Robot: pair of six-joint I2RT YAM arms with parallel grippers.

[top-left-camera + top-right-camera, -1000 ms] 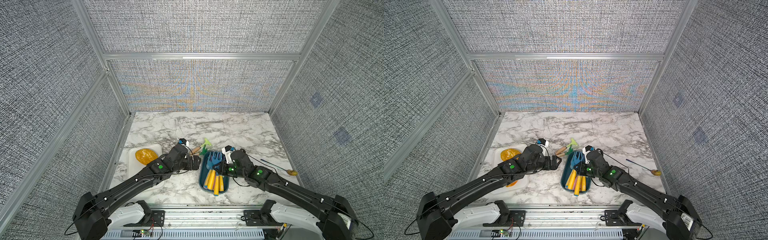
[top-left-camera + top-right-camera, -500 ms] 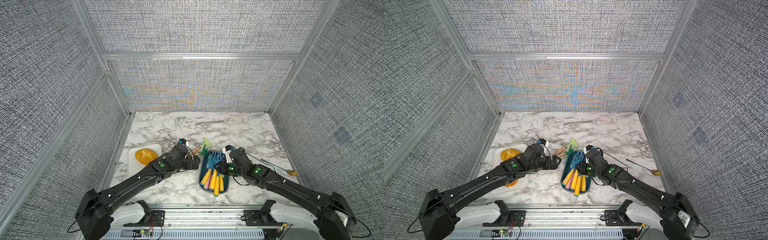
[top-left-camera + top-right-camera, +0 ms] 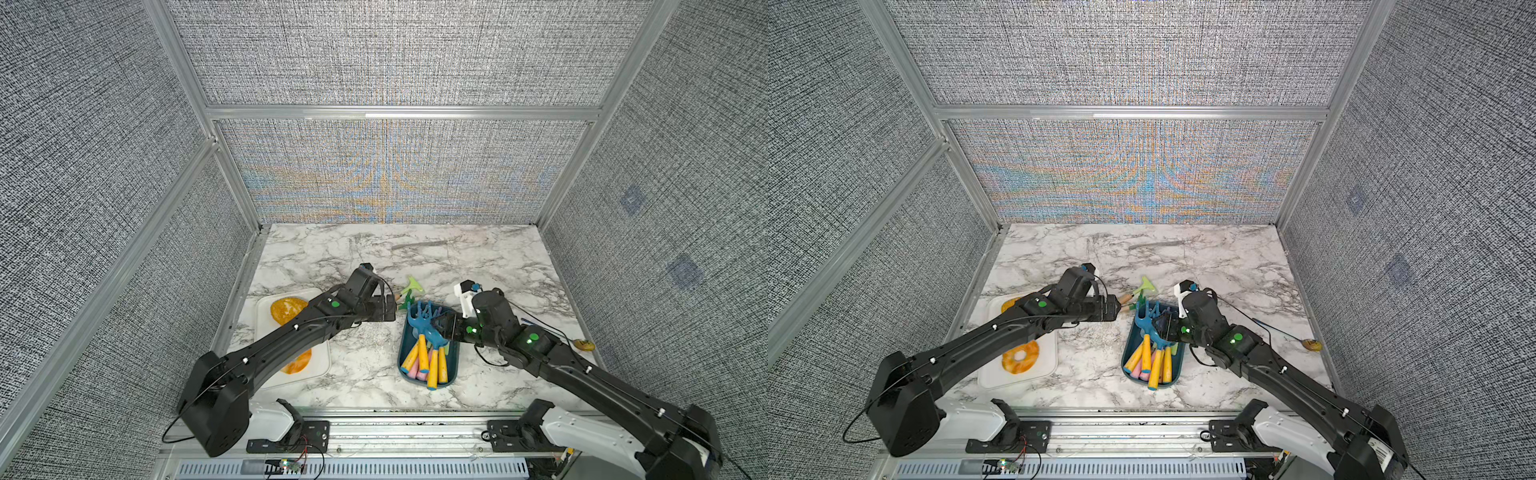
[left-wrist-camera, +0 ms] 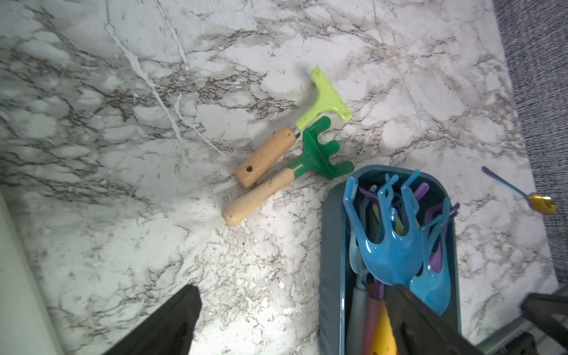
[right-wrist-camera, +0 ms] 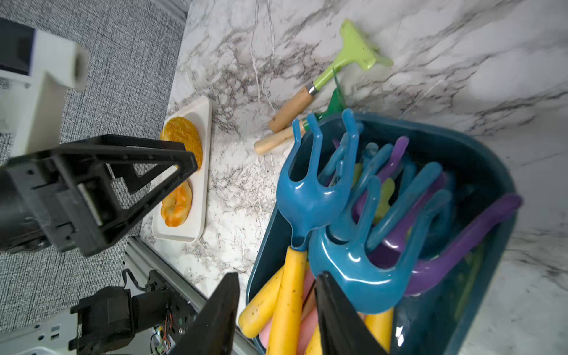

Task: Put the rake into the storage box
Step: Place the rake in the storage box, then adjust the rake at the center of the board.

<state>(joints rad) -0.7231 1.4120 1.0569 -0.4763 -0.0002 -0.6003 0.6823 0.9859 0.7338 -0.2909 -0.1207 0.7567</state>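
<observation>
Gleaming marble tabletop (image 3: 478, 257), grey woven walls (image 3: 395, 54), left fingers (image 4: 166, 325) and right fingers (image 5: 341, 313) spread empty near storage box (image 5: 479, 172).

Grey-veined white marble counter (image 3: 332, 257) — flat white rectangular tray (image 3: 320, 365) at its left edge, dark teal plastic tub (image 4: 331, 246) mid-front, wooden-handled lime-green scraper (image 4: 327, 98) and green toy rake (image 4: 319, 153) beside it — gold-bowled spoon (image 3: 584, 345) by the right edge.

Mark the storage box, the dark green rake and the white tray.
storage box (image 4: 333, 252), left wrist view, on its long wall nearest the green rake.
dark green rake (image 4: 276, 183), left wrist view, on its wooden handle.
white tray (image 3: 320, 366), in a top view, on bare surface near its rim.
</observation>
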